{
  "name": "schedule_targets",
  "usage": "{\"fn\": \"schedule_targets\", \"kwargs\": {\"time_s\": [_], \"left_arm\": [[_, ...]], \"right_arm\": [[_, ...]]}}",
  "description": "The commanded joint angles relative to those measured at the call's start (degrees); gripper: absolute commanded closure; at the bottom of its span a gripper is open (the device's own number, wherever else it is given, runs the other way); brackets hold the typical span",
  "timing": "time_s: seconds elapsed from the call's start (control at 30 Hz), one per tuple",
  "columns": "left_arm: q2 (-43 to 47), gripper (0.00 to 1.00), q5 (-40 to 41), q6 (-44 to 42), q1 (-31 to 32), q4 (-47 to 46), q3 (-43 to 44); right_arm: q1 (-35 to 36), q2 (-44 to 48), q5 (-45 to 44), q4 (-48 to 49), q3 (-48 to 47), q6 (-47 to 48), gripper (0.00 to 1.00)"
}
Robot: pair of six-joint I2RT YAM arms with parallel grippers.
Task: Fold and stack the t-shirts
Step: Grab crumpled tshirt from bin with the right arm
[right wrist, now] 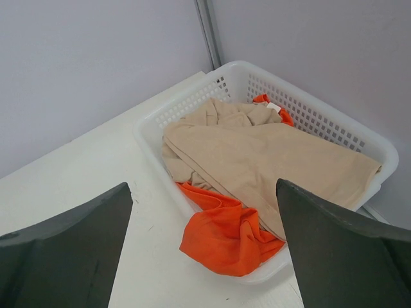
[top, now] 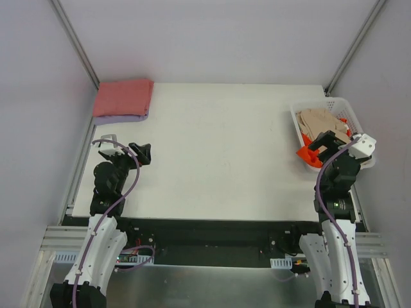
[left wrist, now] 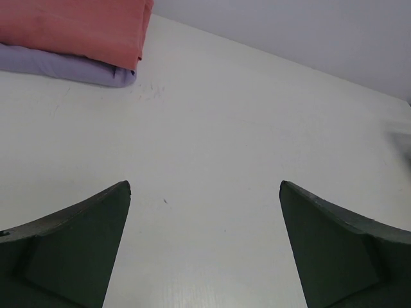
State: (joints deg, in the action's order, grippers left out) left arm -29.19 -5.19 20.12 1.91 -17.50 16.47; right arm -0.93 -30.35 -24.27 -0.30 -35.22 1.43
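A folded salmon pink t-shirt lies on a folded lavender t-shirt at the table's far left corner; both show in the left wrist view, pink over lavender. A tan t-shirt lies crumpled on a bright orange t-shirt in the white basket; the orange one hangs over the near rim. In the right wrist view the tan shirt covers the orange one. My left gripper is open and empty, near the stack. My right gripper is open and empty, just short of the basket. No dark green shirt shows.
The white table spreads between the stack and the basket. Grey enclosure walls and metal posts close in the back and sides. The basket sits against the right wall at the table's far right corner.
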Motion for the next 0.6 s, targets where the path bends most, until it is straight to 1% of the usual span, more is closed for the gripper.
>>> {"fn": "schedule_targets", "kwargs": {"time_s": [0.0, 0.13, 0.2, 0.23, 0.3, 0.43, 0.5, 0.57], "left_arm": [[0.45, 0.01, 2.99, -0.26, 0.28, 0.18, 1.64], [0.71, 0.01, 4.84, 0.27, 0.28, 0.18, 1.29], [0.54, 0.01, 4.84, 0.36, 0.28, 0.1, 1.2], [0.45, 0.01, 4.84, 0.27, 0.2, 0.01, 1.2], [0.1, 0.01, 4.84, 0.18, 0.2, -0.25, 1.29], [-0.78, 0.01, 4.4, 0.45, 0.2, -0.78, 1.37], [-1.31, 0.01, 3.96, 0.36, 0.28, -1.31, 1.29], [-2.01, 0.01, 4.05, 0.27, 0.28, -1.4, 1.46]], "right_arm": [[-0.21, 0.46, -1.82, 1.26, -1.7, -2.82, 0.04], [-0.21, -2.6, -3.41, 2.4, -1.34, -3.02, 0.04], [-0.21, -6.63, -2.8, 0.57, -3.79, -2.4, 0.04], [-0.3, -9.44, -2.02, -1.96, -5.37, -2.22, 0.04], [-1.35, -16.19, -1.65, -7.93, -11.94, -3.62, 0.04], [-6.61, -34.65, -2.45, -28.4, -31.69, -10.38, 0.04], [-9.08, -43.18, -1.58, -34.57, -39.97, -10.92, 0.04], [-10.93, -49.95, -0.26, -37.4, -46.05, -10.75, 0.04]]}}
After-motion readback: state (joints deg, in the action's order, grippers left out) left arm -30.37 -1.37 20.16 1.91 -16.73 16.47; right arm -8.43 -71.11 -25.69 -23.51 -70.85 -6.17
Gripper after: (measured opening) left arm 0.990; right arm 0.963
